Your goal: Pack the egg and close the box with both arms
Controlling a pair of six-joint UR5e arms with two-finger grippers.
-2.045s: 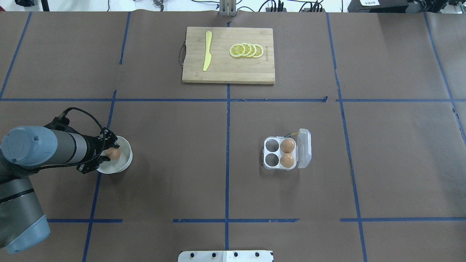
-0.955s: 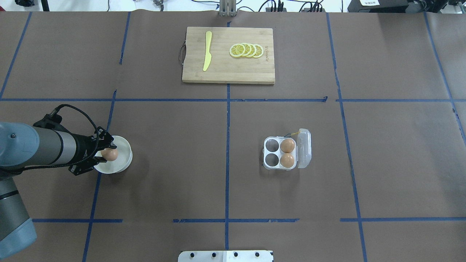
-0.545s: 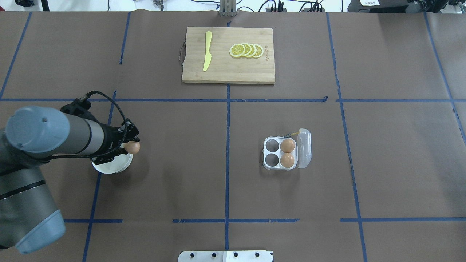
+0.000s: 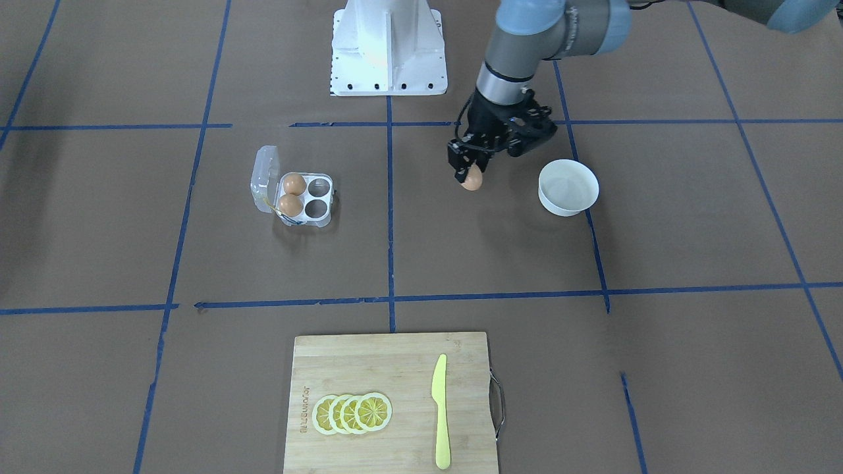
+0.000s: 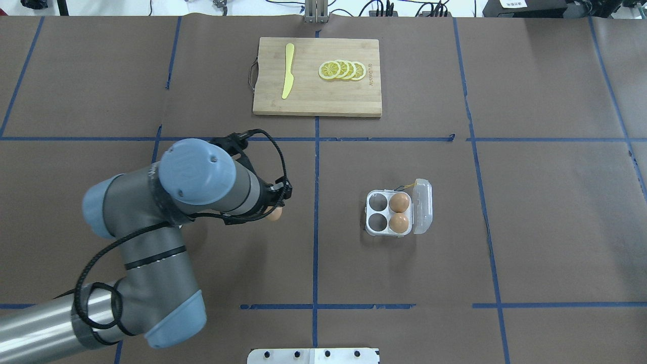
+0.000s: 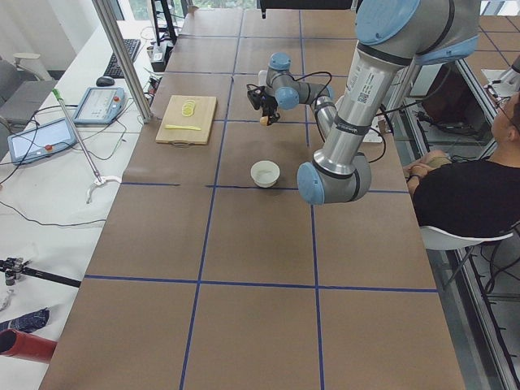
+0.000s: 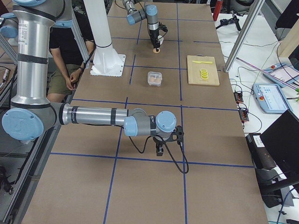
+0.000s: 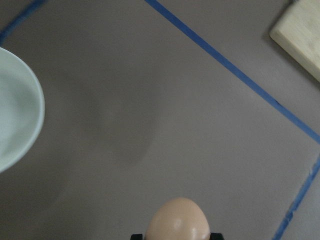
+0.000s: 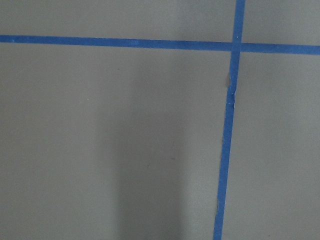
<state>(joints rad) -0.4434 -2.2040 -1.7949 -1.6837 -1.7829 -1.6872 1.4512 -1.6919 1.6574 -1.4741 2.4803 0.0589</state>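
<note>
Brown egg is hanging over the desk between bowl and box, pinched by the closed jaws of the left gripper, and is wanting a level, gentle carry to an empty cell, while the right gripper is showing too little to tell its jaws.

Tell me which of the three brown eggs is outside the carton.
The egg held in the left gripper, well away from the box; the other two eggs sit in the box's cells nearest its open lid.

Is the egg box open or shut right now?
Open: the box has its lid folded back, two cells empty.
</note>
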